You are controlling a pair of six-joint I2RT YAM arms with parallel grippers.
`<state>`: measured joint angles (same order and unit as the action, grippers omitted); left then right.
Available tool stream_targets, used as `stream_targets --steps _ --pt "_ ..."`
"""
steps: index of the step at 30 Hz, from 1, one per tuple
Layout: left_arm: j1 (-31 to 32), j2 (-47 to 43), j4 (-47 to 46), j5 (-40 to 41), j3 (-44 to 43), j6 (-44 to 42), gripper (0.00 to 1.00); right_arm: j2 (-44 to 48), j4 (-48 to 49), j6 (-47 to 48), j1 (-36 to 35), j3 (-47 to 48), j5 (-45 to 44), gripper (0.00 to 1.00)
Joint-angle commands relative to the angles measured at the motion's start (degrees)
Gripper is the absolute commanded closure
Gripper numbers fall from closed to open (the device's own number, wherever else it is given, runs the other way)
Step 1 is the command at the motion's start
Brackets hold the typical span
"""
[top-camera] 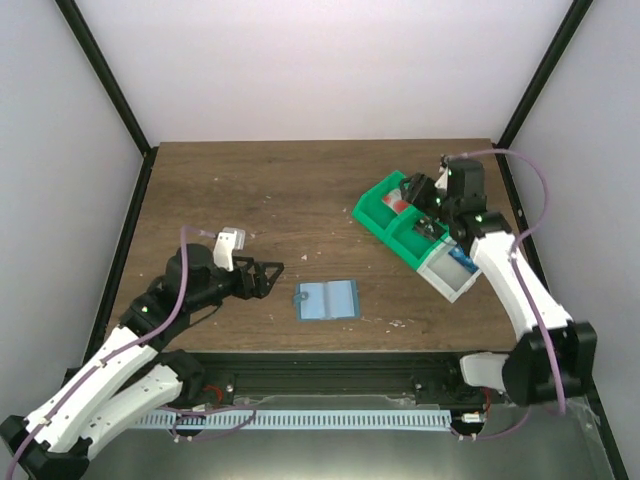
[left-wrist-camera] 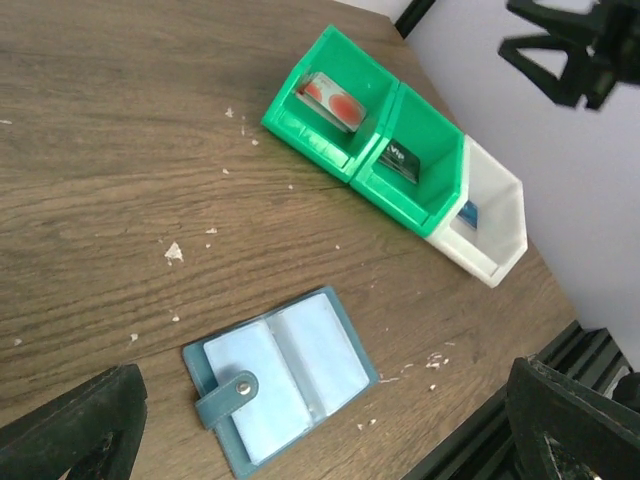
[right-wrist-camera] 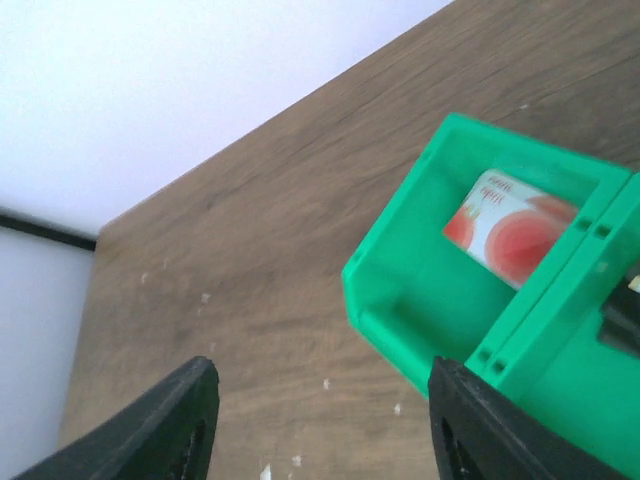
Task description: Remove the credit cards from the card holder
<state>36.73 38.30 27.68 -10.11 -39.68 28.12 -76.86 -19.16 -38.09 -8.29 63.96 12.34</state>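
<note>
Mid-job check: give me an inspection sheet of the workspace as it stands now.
Surface: brown wooden table.
Job's things: card holder lies open and flat, pockets look empty; a credit card with red marks leans in the end green bin.
Clutter: pale crumbs; middle green bin holds a dark card; white bin holds something blue, partly hidden.
Grippers: left gripper open beside the holder; right gripper open above the bins; both hold nothing.
Cables: purple cable along each arm.
Surroundings: white walls, black frame posts.
</note>
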Motion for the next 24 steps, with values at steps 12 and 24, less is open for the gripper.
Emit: stream_targets --steps 12,24 --pt "0.0 -3.4 2.7 10.5 -11.8 7.3 0.00 37.8 -13.8 10.0 -4.4 -14.5 14.4 0.00" --pt "0.0 -12.7 -2.3 7.9 -5.9 12.7 0.00 47.4 -18.4 9.5 -4.3 -15.4 19.2 0.00"
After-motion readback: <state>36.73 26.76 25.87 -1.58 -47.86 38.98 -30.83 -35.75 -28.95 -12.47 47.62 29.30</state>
